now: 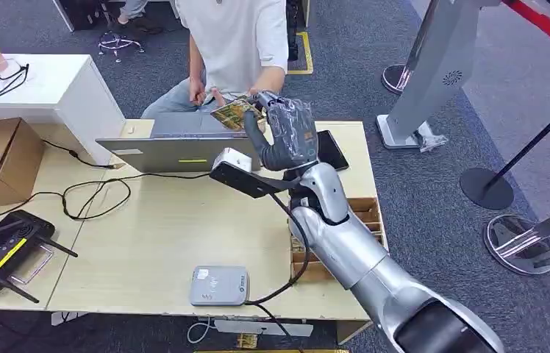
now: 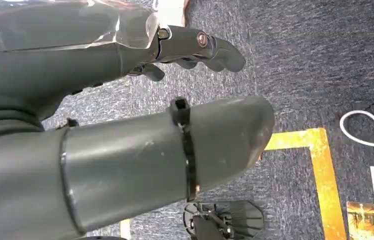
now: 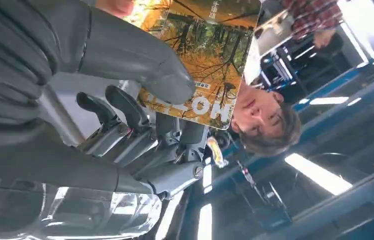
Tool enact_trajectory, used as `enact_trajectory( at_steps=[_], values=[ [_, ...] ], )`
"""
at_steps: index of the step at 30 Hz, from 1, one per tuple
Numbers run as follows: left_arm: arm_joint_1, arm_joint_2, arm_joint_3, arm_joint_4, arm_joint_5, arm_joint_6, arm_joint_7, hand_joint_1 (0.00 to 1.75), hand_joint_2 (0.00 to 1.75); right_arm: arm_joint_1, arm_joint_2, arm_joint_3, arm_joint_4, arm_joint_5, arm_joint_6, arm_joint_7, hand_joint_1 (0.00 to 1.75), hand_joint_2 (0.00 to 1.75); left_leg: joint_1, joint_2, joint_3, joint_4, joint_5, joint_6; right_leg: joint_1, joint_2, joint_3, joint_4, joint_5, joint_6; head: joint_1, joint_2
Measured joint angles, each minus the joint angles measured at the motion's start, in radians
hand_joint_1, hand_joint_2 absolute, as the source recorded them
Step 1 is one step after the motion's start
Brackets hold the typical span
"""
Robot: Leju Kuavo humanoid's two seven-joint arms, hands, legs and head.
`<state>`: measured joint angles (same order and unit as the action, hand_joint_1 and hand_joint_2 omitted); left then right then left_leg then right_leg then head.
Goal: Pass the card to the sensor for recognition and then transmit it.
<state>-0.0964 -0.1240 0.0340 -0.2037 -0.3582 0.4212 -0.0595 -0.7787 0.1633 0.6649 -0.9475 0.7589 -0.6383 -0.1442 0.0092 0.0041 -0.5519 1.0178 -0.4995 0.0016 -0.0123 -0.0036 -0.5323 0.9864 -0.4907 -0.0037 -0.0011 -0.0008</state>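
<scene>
Card (image 1: pixel 232 112) is pinched by right hand (image 1: pixel 284 134) and held out at 12 o'clock for the person's hand (image 1: pixel 206 95) to take, card reader (image 1: pixel 218 285) lying at 6 o'clock; left hand (image 2: pixel 125 125) hangs over the carpet, fingers apart, nothing gripped.

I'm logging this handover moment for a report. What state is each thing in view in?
card: held up by the right hand, a person's fingers at its far edge
right hand: grips the card, raised over the desk toward the person
left hand: holds nothing, hangs above the carpet
laptop: open, its back to the robot
sensor: lying flat on the desk, cable plugged in, nothing on it
</scene>
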Motion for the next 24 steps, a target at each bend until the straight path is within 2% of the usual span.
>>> enact_trajectory(
  at_steps=[7, 15, 21, 22, 23, 24],
  values=[
    [-0.002, -0.001, 0.000, 0.000, -0.001, 0.003, 0.003, 0.00, 0.00, -0.034, 0.023, 0.000, 0.092, 0.069, -0.034, 0.010, 1.75, 1.75, 0.000, 0.000, 0.000, 0.000, 0.000, 0.000, 0.000, 0.000, 0.000, 0.000, 0.000, 0.000, 0.000, 0.000],
    [-0.005, -0.001, 0.001, 0.000, 0.001, 0.006, 0.005, 0.00, 0.00, -0.074, 0.063, 0.000, 0.209, 0.133, -0.027, 0.032, 1.75, 1.75, 0.000, 0.000, 0.000, 0.000, 0.000, 0.000, 0.000, 0.000, 0.000, 0.000, 0.000, 0.000, 0.000, 0.000],
    [-0.004, -0.001, 0.003, 0.000, 0.007, 0.008, 0.005, 0.00, 0.00, -0.085, 0.080, 0.000, 0.251, 0.142, -0.020, 0.035, 1.75, 1.75, 0.000, 0.000, 0.000, 0.000, 0.000, 0.000, 0.000, 0.000, 0.000, 0.000, 0.000, 0.000, 0.000, 0.000],
    [-0.004, -0.001, 0.003, 0.000, 0.007, 0.008, 0.005, 0.00, 0.00, -0.086, 0.082, 0.000, 0.256, 0.146, -0.018, 0.039, 0.66, 1.75, 0.000, 0.000, 0.000, 0.000, 0.000, 0.000, 0.000, 0.000, 0.000, 0.000, 0.000, 0.000, 0.000, 0.000],
    [-0.004, -0.001, 0.005, 0.000, 0.007, 0.008, 0.005, 0.00, 0.00, -0.087, 0.084, 0.000, 0.260, 0.151, -0.018, 0.040, 0.00, 1.75, 0.000, 0.000, 0.000, 0.000, 0.000, 0.000, 0.000, 0.000, 0.000, 0.000, 0.000, 0.000, 0.000, 0.000],
    [-0.004, -0.001, 0.007, 0.000, 0.007, 0.008, 0.005, 0.00, 0.00, -0.088, 0.085, 0.000, 0.264, 0.154, -0.018, 0.041, 0.00, 1.75, 0.000, 0.000, 0.000, 0.000, 0.000, 0.000, 0.000, 0.000, 0.000, 0.000, 0.000, 0.000, 0.000, 0.000]
  ],
)
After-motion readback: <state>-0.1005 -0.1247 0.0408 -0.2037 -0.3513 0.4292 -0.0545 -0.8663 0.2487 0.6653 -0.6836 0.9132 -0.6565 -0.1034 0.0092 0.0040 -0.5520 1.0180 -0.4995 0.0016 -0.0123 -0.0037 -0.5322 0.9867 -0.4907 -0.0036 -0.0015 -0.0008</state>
